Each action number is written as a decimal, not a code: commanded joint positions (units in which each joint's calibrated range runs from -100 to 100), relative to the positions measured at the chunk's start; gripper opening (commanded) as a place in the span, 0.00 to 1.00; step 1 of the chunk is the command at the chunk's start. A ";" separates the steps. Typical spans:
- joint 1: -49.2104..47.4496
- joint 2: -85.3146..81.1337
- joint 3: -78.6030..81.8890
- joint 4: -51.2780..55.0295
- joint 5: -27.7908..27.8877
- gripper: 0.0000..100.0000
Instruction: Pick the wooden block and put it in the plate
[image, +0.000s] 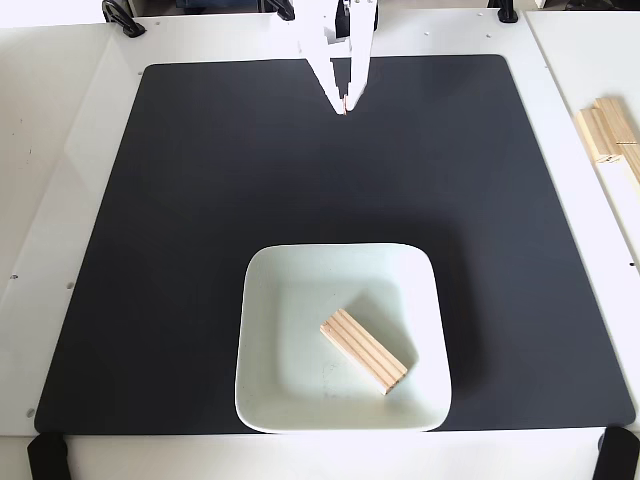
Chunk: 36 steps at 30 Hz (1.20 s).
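On the desk (60, 150), one wooden block (364, 350) lies in one plate (275, 400), well apart from the empty end effector (344, 103), seemingly narrowed, and perhaps three slats (612, 135).

no legible text, labels or nos. anywhere

Tan grooved wooden block (364, 351) (white plate (262, 345))

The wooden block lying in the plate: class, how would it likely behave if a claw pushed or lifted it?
The wooden block looks solid and grooved, so probably stiff and light. It lies flat on a broad face, so it should slide rather than roll or tip. The white plate's glossy-looking surface may let it skid.
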 joint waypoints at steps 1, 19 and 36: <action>-1.60 -5.58 0.52 16.43 -0.06 0.01; -2.16 -16.26 0.34 46.39 -0.38 0.01; 10.94 -16.26 0.34 46.39 -0.38 0.01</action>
